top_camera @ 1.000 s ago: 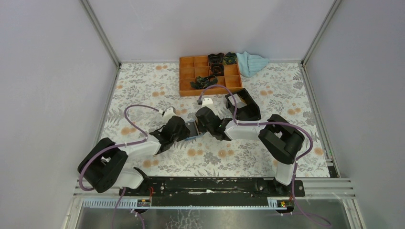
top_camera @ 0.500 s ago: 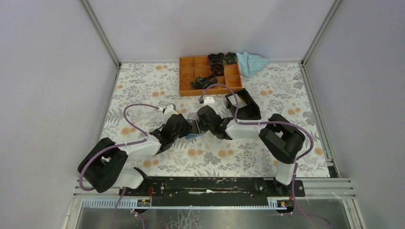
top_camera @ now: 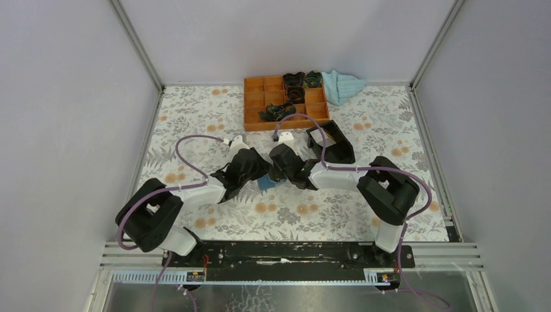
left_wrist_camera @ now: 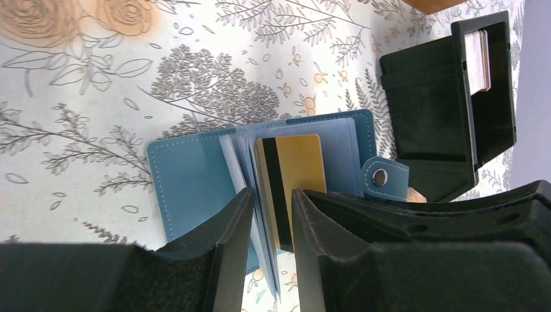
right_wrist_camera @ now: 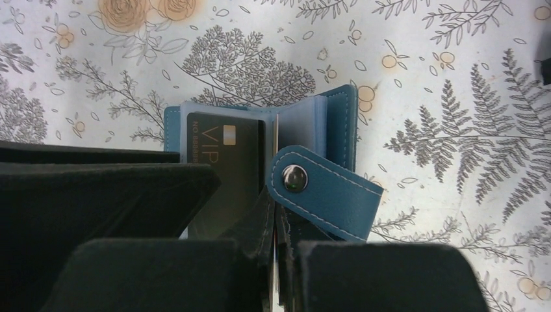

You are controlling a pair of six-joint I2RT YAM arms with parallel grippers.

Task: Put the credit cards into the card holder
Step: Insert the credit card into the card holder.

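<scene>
The card holder (left_wrist_camera: pixel 188 175) is a teal-blue case (top_camera: pixel 266 184), standing open on the floral table between both grippers. A gold credit card (left_wrist_camera: pixel 299 166) with a black stripe sits among its pale sleeves. From the other side a black credit card (right_wrist_camera: pixel 224 162) marked VIP shows in a sleeve. My left gripper (left_wrist_camera: pixel 271 198) straddles the sleeves with its fingers apart, and a strip of table shows beside them. My right gripper (right_wrist_camera: pixel 281 231) is shut on a thin edge of the holder (right_wrist_camera: pixel 347 123) next to the clasp strap (right_wrist_camera: pixel 325 188).
A black box (left_wrist_camera: pixel 448 97) lies open just beyond the holder, a stack of pale cards (left_wrist_camera: pixel 477 58) standing in it. An orange compartment tray (top_camera: pixel 253 110) and a light blue cloth (top_camera: pixel 342 84) are at the back. Grey walls enclose the table.
My left arm has pushed forward and right, closer to the holder. More of the blue holder now shows below the two grippers. The right gripper has barely moved.
</scene>
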